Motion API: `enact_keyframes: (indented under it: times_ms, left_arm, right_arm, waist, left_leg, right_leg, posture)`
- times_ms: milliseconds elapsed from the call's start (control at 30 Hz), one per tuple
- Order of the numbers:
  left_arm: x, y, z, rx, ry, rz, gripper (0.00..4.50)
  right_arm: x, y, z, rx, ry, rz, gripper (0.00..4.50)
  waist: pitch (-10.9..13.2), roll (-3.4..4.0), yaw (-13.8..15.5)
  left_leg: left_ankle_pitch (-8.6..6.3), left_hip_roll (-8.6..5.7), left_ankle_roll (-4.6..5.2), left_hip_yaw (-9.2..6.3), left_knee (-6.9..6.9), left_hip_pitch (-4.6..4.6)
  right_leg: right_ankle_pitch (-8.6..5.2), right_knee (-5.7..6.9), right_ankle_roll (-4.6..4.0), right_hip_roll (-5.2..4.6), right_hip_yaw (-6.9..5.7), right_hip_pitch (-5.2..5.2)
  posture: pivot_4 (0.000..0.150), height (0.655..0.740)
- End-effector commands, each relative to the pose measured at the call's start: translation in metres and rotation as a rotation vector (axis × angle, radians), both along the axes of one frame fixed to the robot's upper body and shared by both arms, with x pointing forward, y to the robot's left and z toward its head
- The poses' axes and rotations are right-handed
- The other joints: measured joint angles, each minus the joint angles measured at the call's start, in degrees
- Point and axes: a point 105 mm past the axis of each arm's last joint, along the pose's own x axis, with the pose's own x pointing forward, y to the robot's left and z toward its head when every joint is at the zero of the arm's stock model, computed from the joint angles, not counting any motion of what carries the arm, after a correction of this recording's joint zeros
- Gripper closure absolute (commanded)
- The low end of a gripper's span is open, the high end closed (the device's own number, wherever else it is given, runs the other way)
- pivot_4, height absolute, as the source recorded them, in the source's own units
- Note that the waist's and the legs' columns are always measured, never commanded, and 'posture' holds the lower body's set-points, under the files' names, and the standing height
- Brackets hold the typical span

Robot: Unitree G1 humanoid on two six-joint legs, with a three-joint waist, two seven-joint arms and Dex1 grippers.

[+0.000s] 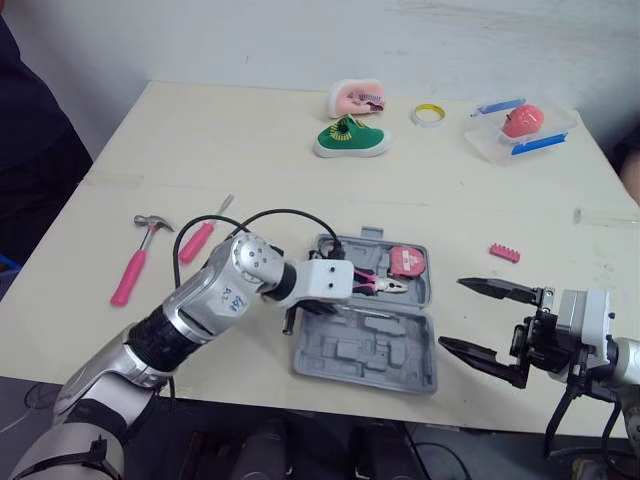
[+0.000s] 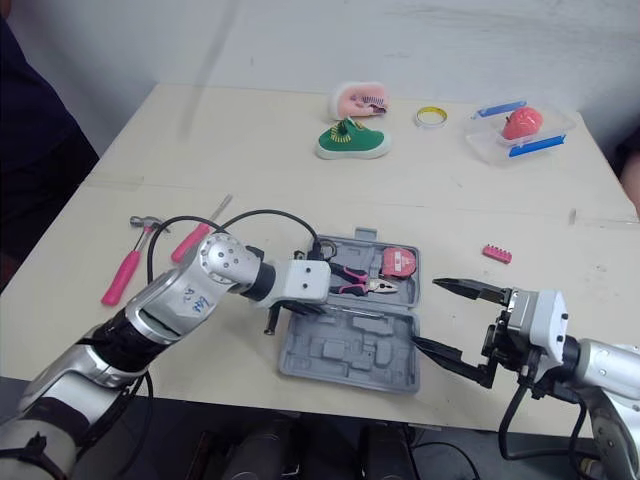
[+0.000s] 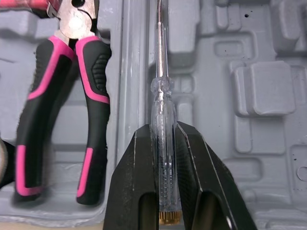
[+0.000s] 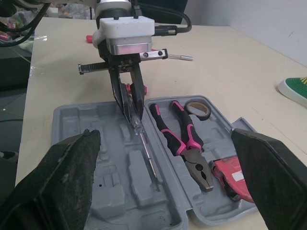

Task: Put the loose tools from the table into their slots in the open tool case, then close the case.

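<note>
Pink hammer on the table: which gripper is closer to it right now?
Left. The left gripper is over the open tool case, fingers shut on the clear-handled screwdriver, with the pink hammer lying off to its left. The right gripper hangs open beyond the case's right edge.

In left wrist view, screwdriver point(image 3: 162, 158) tip is running off the edge, w/ left gripper point(image 3: 163, 127) fingers point(image 3: 134, 191) covering both handle sides; pliers point(image 3: 91, 96) nose is getting cut off, handle ends blurring. In right wrist view, right gripper point(image 4: 165, 139) fingers point(image 4: 67, 182) are blurring & hiding pt of tape measure point(image 4: 230, 178) & case point(image 4: 72, 120) corners
</note>
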Motion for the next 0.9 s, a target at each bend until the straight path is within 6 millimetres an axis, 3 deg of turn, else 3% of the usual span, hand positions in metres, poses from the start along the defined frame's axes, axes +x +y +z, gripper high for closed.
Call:
enact_keyframes:
  times_ms: [33, 400, 633, 667, 733, 767, 900]
  left_arm:
    - [-0.002, -0.005, 0.001, 0.001, -0.012, -0.02, 4.49]
    - [-0.003, -0.007, -0.007, 0.032, -0.017, -0.03, 4.49]
    - [0.001, -0.007, -0.009, 0.038, -0.038, -0.031, 4.49]
    - [-0.001, -0.007, -0.009, 0.033, -0.032, -0.038, 3.75]
    - [0.002, -0.016, 0.002, -0.05, -0.064, -0.028, 3.23]
    - [-0.001, -0.018, 0.008, -0.069, -0.072, -0.058, 2.63]
    - [-0.013, -0.019, 0.024, -0.117, -0.077, -0.142, 1.01]
  right_arm:
    - [-0.003, -0.003, 0.007, 0.001, -0.044, -0.008, 0.0]
    - [-0.005, -0.002, 0.008, 0.002, -0.05, -0.012, 0.0]
    - [-0.004, -0.012, -0.006, 0.005, -0.036, -0.02, 0.0]
    - [-0.004, -0.013, -0.009, 0.006, -0.034, -0.021, 0.0]
    - [-0.005, -0.015, -0.012, 0.005, -0.033, -0.02, 0.0]
    - [-0.006, -0.017, -0.014, 0.005, -0.032, -0.02, 0.0]
    - [-0.008, -0.02, -0.018, 0.006, -0.028, -0.016, 0.0]
  waist:
    - [0.0, 0.0, 0.0]
    - [0.0, 0.0, 0.0]
    - [0.0, 0.0, 0.1]
    - [0.0, 0.0, 0.1]
    - [0.0, 0.01, 0.1]
    - [0.0, 0.01, 0.1]
    - [0.0, 0.01, 0.0]
  left_leg:
    - [0.0, 0.0, 0.0, 0.0, 0.0, 0.0]
    - [0.0, 0.0, 0.01, -0.01, 0.01, 0.0]
    - [0.01, -0.01, 0.02, -0.02, 0.06, 0.02]
    - [0.0, -0.01, 0.03, -0.03, 0.07, 0.02]
    - [0.0, -0.02, 0.03, -0.03, 0.07, 0.02]
    - [0.0, -0.02, 0.03, -0.03, 0.07, 0.02]
    - [0.0, -0.01, 0.04, -0.05, 0.09, 0.01]
  right_leg:
    - [0.0, 0.0, 0.0, 0.0, 0.0, 0.0]
    - [0.0, 0.01, 0.0, 0.0, 0.0, 0.0]
    - [0.0, 0.02, 0.0, 0.0, -0.02, 0.06]
    - [0.0, 0.02, 0.0, -0.01, -0.02, 0.07]
    - [0.0, 0.03, 0.0, -0.01, -0.02, 0.07]
    - [0.0, 0.04, 0.0, -0.02, -0.02, 0.07]
    - [0.0, 0.04, 0.0, -0.02, -0.04, 0.06]
  posture:
    - [0.15, 0.74]
    - [0.15, 0.74]
    - [0.15, 0.74]
    - [0.15, 0.74]
    - [0.15, 0.74]
    - [0.15, 0.74]
    - [0.15, 0.74]
